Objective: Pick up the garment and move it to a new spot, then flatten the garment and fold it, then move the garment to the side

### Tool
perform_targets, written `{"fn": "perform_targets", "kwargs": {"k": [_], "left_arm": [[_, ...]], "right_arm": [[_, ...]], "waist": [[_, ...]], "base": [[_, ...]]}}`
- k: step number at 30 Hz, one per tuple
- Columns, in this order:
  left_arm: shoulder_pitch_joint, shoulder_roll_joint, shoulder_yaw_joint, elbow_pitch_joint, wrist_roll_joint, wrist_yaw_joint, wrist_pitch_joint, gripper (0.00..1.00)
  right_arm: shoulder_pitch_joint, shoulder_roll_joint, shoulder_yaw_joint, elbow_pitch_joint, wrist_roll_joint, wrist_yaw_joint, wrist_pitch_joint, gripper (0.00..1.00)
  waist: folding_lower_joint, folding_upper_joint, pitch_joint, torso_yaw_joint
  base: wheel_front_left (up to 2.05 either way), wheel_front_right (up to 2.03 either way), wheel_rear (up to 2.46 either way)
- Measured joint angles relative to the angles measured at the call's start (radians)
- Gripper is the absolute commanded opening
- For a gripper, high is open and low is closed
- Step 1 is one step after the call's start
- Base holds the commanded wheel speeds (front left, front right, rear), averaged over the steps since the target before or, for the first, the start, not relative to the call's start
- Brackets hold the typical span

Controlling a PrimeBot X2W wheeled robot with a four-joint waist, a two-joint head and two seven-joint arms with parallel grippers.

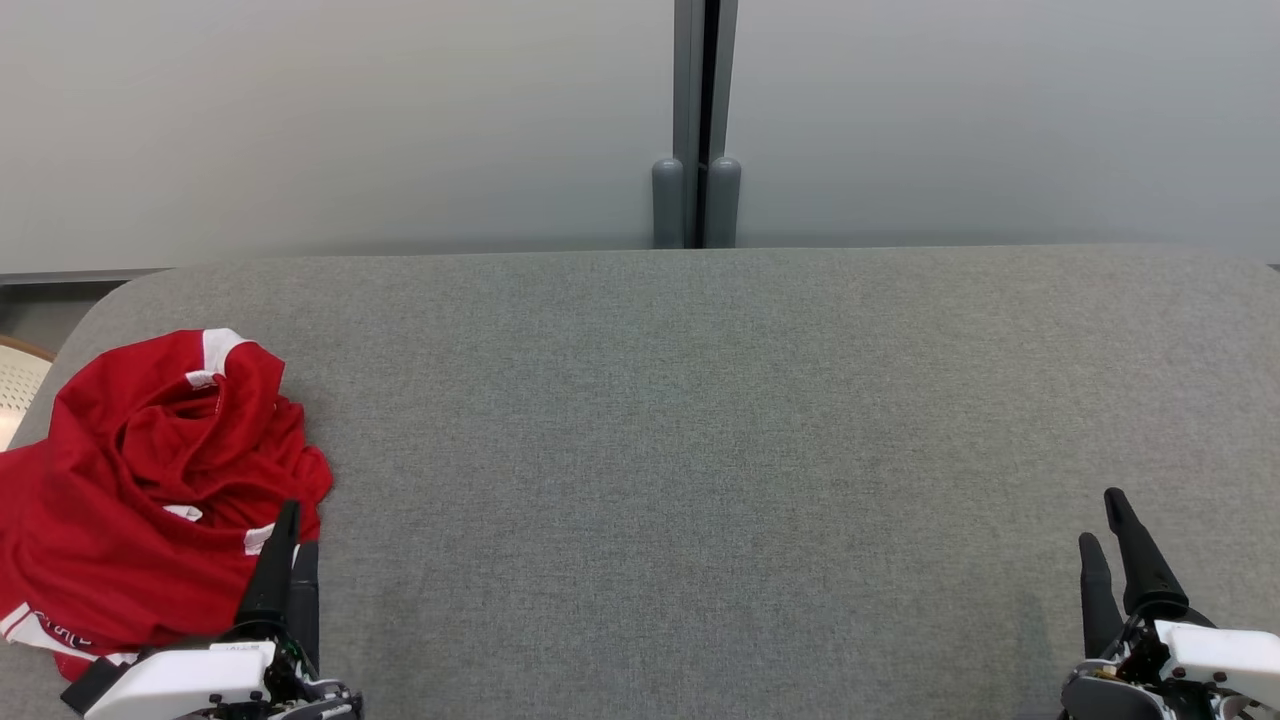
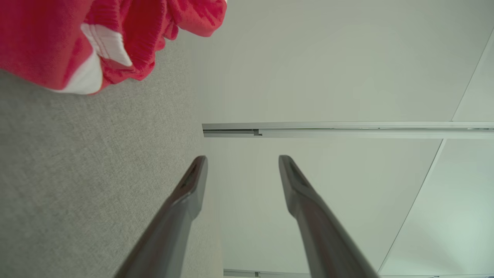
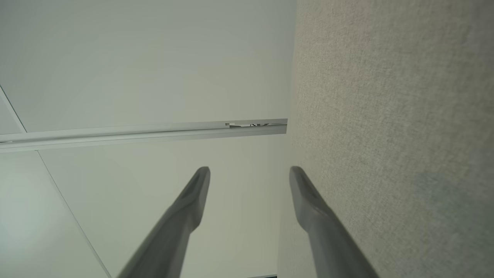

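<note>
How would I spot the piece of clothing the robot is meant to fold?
Find the wide grey fabric-covered table and look to its near left corner. A crumpled garment lies there, right by the left gripper. It is bright red with white trim, unlike the plain grey around it.

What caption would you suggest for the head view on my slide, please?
Crumpled red garment at grey table's left end, left fingers beside it.
</note>
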Motion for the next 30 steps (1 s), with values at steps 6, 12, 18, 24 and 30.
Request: {"fn": "perform_targets", "kwargs": {"k": [6,12,18,24,30], "left_arm": [[0.000,0.001,-0.035,-0.035,0.010,0.000,-0.033,1.00],[-0.001,0.002,-0.048,-0.056,0.098,0.000,-0.062,1.00],[-0.001,0.004,-0.048,-0.084,0.254,0.000,-0.087,1.00],[-0.001,0.006,-0.058,-0.134,0.393,0.005,-0.111,1.00],[-0.001,0.007,-0.088,-0.179,0.509,0.019,-0.135,1.00]], "right_arm": [[0.000,-0.001,0.028,-0.007,-0.026,0.000,-0.032,1.00],[-0.004,-0.001,0.038,-0.018,-0.123,0.000,-0.058,1.00],[-0.004,-0.002,0.054,-0.053,-0.263,0.000,-0.085,1.00],[-0.004,-0.002,0.077,-0.075,-0.387,0.000,-0.107,1.00],[-0.004,-0.003,0.110,-0.101,-0.506,0.000,-0.131,1.00]], "waist": [[0.0000,0.0000,0.002,-0.001],[0.0000,0.0000,0.004,-0.001],[0.0000,0.0000,0.007,-0.002],[0.0000,0.0000,0.011,-0.002],[0.0000,0.0000,0.014,-0.002]], "base": [[0.00,0.00,0.00],[0.00,0.00,0.00],[0.00,0.00,0.00],[0.00,0.00,0.00],[0.00,0.00,0.00]]}}
